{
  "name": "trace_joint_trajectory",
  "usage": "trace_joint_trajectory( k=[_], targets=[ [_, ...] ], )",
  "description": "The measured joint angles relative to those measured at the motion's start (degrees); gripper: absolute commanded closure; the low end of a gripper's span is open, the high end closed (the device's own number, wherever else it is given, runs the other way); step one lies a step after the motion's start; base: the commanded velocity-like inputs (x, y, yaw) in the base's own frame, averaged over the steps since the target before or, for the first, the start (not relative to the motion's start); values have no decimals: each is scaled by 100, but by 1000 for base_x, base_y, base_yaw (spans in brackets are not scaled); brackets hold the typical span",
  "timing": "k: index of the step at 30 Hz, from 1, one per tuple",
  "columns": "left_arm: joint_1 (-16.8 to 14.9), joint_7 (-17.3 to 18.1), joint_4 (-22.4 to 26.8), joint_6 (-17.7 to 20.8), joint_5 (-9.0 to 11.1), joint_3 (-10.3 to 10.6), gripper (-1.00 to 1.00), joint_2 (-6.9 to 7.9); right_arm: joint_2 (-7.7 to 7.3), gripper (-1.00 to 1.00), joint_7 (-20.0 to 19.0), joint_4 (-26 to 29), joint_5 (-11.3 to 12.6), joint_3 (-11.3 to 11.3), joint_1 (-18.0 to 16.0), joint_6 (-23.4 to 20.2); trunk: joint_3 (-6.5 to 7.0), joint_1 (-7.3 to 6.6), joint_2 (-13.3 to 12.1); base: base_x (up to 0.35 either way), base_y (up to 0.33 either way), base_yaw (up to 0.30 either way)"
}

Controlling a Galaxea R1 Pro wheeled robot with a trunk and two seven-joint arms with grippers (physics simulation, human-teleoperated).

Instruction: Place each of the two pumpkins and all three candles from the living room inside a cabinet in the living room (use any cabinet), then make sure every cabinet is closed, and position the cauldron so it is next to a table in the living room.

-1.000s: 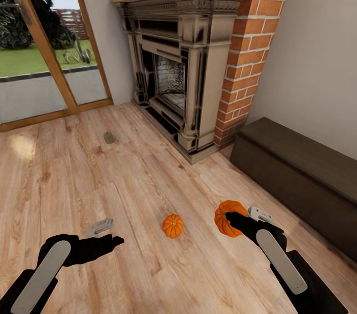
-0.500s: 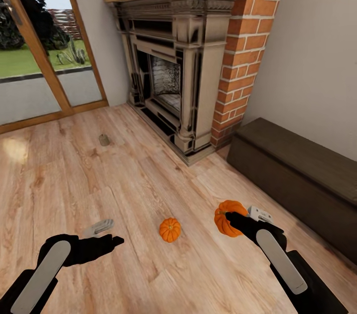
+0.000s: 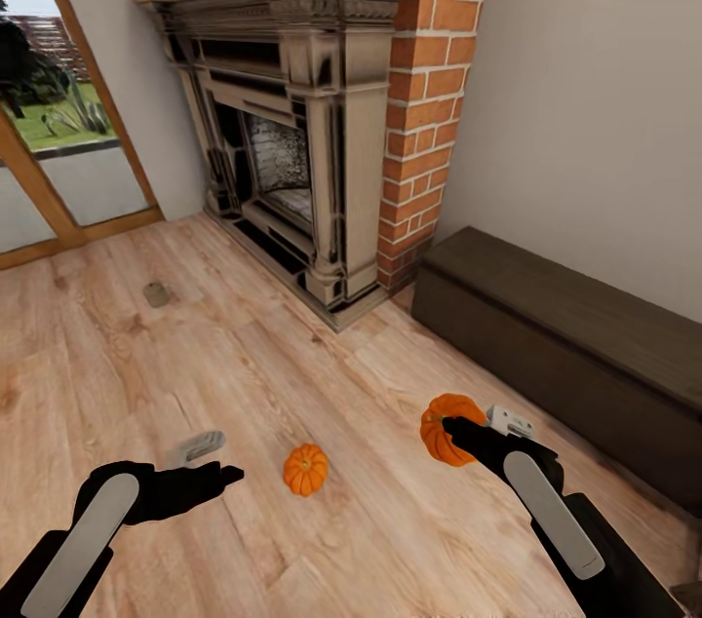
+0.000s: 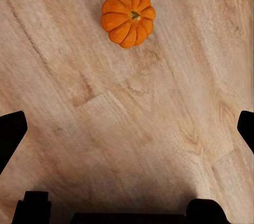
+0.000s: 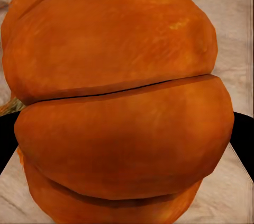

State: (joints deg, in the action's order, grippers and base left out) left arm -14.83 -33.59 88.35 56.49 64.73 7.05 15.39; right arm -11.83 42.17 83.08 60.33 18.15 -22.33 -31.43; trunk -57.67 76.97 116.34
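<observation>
In the head view my right gripper (image 3: 470, 427) is shut on one orange pumpkin (image 3: 444, 430), held just above the wooden floor; the same pumpkin (image 5: 121, 102) sits close up between the dark fingers in the right wrist view. The second pumpkin (image 3: 306, 469) rests on the floor between my arms, and it lies some way ahead of the fingers as pumpkin (image 4: 128, 17) in the left wrist view. My left gripper (image 3: 216, 460) hangs open and empty to its left. One tan candle (image 3: 156, 294) stands on the floor farther off. The dark-brown cabinet (image 3: 570, 345) runs along the right wall, shut.
A brick fireplace (image 3: 292, 121) with a dark ornate surround stands ahead, its base meeting the cabinet's far end. A wood-framed glass door (image 3: 49, 189) is at the far left. Bare plank floor (image 3: 244, 365) lies between them.
The whole picture has shifted left, so the camera has turned to the right. Both arms hold the same pose, and the right gripper still holds its pumpkin.
</observation>
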Motion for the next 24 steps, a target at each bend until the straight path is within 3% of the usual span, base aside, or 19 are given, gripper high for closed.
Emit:
trace_joint_trajectory(
  k=[4,11,24],
  targets=[
    [0,0,0,0,0,0,-100,5,1,100,0,0,2,0,0,-1,0,0,0,31,6,-272],
    [0,0,-7,0,0,-22,-100,20,0,100,-2,7,-1,0,0,0,0,-3,0,252,138,-263],
    [2,8,-7,-2,1,-28,-100,14,1,100,0,4,1,8,-2,0,0,-2,0,260,140,-27]
  ],
)
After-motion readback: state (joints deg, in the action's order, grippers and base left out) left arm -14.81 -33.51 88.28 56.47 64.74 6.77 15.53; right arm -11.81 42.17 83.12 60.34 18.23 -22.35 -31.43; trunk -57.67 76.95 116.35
